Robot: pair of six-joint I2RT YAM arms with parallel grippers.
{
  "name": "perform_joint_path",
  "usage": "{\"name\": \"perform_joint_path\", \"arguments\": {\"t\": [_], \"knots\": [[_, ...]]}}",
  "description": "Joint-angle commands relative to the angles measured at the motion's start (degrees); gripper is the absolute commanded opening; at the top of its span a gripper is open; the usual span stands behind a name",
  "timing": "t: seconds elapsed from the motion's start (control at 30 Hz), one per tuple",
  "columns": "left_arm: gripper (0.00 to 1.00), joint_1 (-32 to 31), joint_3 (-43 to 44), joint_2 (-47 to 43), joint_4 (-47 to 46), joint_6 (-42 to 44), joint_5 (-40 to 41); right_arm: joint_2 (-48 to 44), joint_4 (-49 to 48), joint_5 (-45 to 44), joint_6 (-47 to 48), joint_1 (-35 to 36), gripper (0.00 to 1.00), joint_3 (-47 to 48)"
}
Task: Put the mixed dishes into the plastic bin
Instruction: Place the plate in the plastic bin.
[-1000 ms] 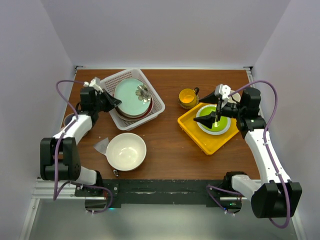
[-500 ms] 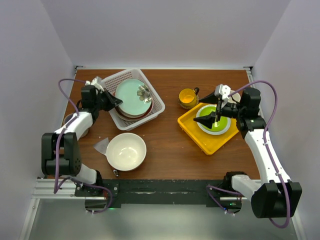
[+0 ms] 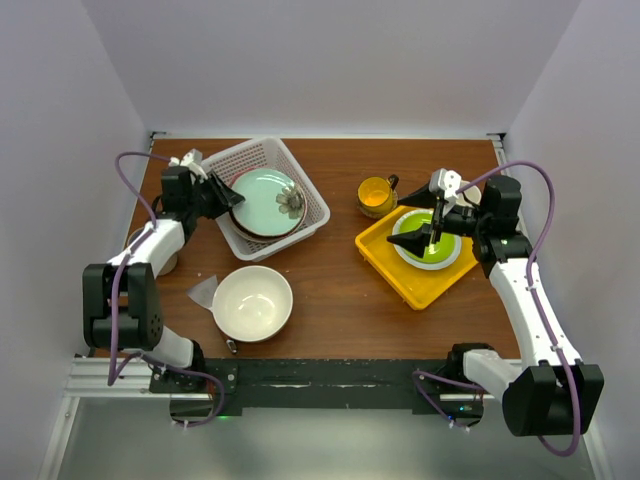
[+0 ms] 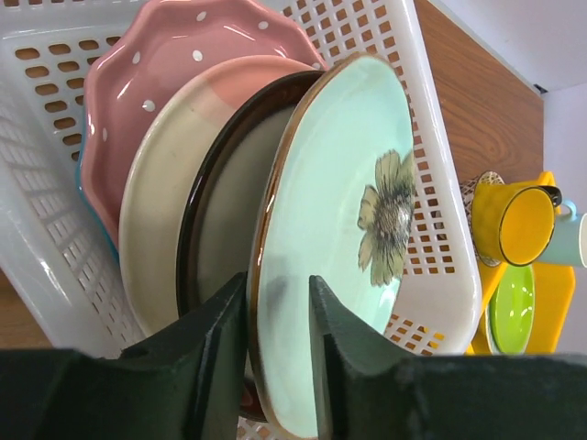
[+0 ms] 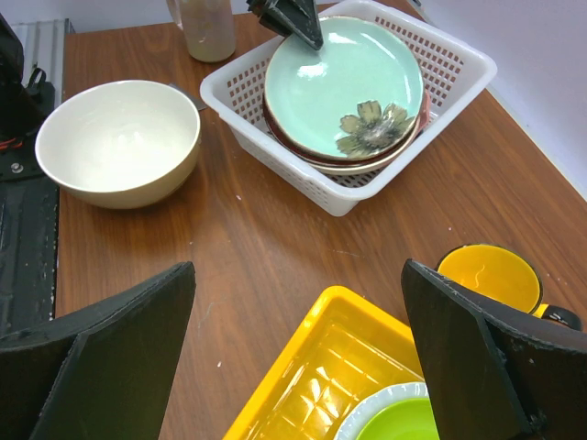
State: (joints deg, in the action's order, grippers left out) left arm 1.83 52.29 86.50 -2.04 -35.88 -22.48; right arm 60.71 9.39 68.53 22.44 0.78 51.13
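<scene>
My left gripper (image 3: 232,198) (image 4: 278,302) is opening on the near rim of a mint-green plate with a flower (image 3: 268,192) (image 4: 339,202) (image 5: 344,87). The plate leans on the stack in the white plastic bin (image 3: 312,214) (image 4: 440,183) (image 5: 449,69). Behind it stand a dark bowl (image 4: 215,211), a cream-pink plate (image 4: 160,211) and a pink dotted plate (image 4: 174,64). The large cream bowl (image 3: 252,303) (image 5: 119,137) and the yellow mug (image 3: 376,195) (image 5: 486,275) sit on the table. A pinkish mug (image 5: 209,32) stands beyond the bin. My right gripper (image 3: 425,238) (image 5: 303,367) is open and empty over the yellow tray.
The flat yellow tray (image 3: 400,275) (image 5: 312,385) holds the lime-green white-rimmed plate (image 3: 432,250) (image 5: 404,422). A light teal cup with a white inside (image 4: 573,240) shows by the tray. A clear scrap (image 3: 205,292) lies left of the cream bowl.
My left gripper has begun to open on the mint plate, which now lies flatter on the stack in the bin. The right arm has not moved.
</scene>
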Motion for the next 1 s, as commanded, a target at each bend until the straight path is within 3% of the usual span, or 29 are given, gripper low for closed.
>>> {"name": "perform_joint_path", "arguments": {"t": [0.0, 0.53, 0.97], "knots": [[0.42, 0.37, 3.25, -2.30, -1.48, 2.21, 1.30, -0.33, -1.83, 0.72, -0.73, -0.25, 0.98, 0.02], [0.74, 0.37, 4.57, -10.46, 1.96, 6.35, 7.80, -0.41, -1.57, 0.02, -0.46, -0.25, 0.98, 0.11], [0.80, 0.37, 2.73, -16.80, 3.80, 7.84, 8.15, -1.03, 2.29, -1.12, 2.87, -0.42, 0.98, 0.98]]}}
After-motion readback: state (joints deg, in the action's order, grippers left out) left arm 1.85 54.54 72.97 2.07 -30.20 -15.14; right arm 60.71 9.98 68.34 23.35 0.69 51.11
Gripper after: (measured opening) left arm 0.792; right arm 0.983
